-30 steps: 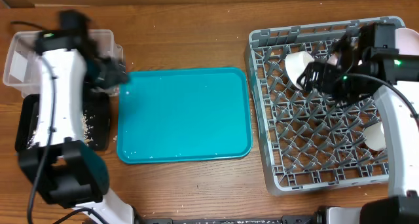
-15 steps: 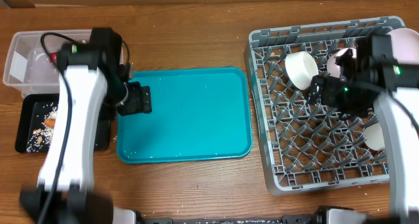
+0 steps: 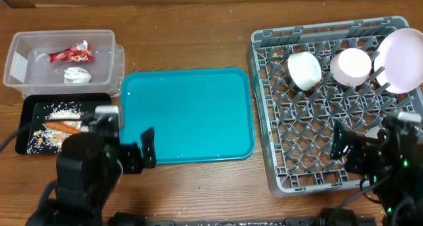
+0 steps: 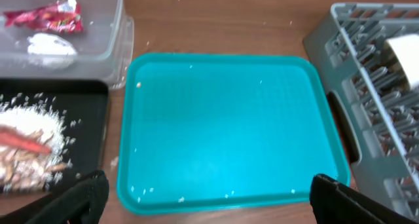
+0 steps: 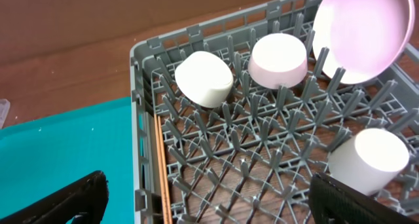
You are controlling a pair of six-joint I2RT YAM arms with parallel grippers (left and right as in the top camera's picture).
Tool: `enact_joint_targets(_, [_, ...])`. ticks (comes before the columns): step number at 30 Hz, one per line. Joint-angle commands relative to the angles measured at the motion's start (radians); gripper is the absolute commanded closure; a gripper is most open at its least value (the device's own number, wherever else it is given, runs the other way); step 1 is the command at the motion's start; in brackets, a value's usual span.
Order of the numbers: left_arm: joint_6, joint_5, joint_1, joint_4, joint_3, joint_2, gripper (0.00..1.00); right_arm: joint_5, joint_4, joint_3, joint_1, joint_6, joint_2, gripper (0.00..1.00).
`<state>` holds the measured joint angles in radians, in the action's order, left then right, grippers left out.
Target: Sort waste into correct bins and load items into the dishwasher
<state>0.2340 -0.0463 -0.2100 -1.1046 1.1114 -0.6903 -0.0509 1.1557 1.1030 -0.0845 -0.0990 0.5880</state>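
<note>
Withdrawn toward six o'clock: left tool (image 4: 213, 201) and right tool (image 5: 216, 203).
Both spread, empty; dish rack (image 3: 259, 107) at three o'clock loaded, task probably finished.

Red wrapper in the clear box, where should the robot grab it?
Pinch the red wrapper across its narrow middle, coming straight down: it lies flat and long on the floor of the clear tub, whose walls block any sideways approach.

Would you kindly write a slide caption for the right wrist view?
Loaded grey dish rack: white bowl, pink bowl, pink plate, white cup and wooden chopsticks, with the teal tray alongside.
</note>
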Motion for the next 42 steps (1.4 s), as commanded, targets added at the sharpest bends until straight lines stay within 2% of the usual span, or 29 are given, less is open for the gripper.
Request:
enact_joint_targets(1, [0.014, -0.020, -0.006, -0.048, -0.011, 0.027, 0.00, 0.016, 0.021, -0.016, -0.002, -0.006, -0.011, 0.00])
enact_joint_targets(8, [0.014, -0.020, -0.006, -0.122, -0.011, 0.024, 0.00, 0.016, 0.035, -0.016, -0.002, -0.006, -0.011, 0.00])
enact_joint_targets(19, [0.014, -0.020, -0.006, -0.122, -0.011, 0.024, 0.00, 0.015, 0.075, -0.025, 0.000, -0.006, -0.038, 0.00])
enact_joint_targets(22, [0.014, -0.020, -0.006, -0.122, -0.011, 0.024, 0.00, 0.005, 0.068, -0.039, 0.000, -0.006, -0.084, 0.00])
enact_joint_targets(27, [0.014, -0.020, -0.006, -0.122, -0.011, 0.024, 0.00, -0.003, -0.002, -0.159, 0.012, -0.006, -0.275, 0.00])
enact_joint_targets(34, [0.014, -0.020, -0.006, -0.122, -0.011, 0.024, 0.00, -0.025, -0.218, -0.435, 0.018, -0.002, -0.571, 0.00])
enact_joint_targets(39, [0.014, -0.020, -0.006, -0.122, -0.011, 0.024, 0.01, -0.028, -0.508, -0.642, 0.019, -0.002, -0.582, 0.00])
enact_joint_targets(42, [0.014, -0.020, -0.006, -0.122, -0.011, 0.024, 0.00, -0.018, -0.764, -0.793, 0.019, 0.003, -0.584, 0.00])
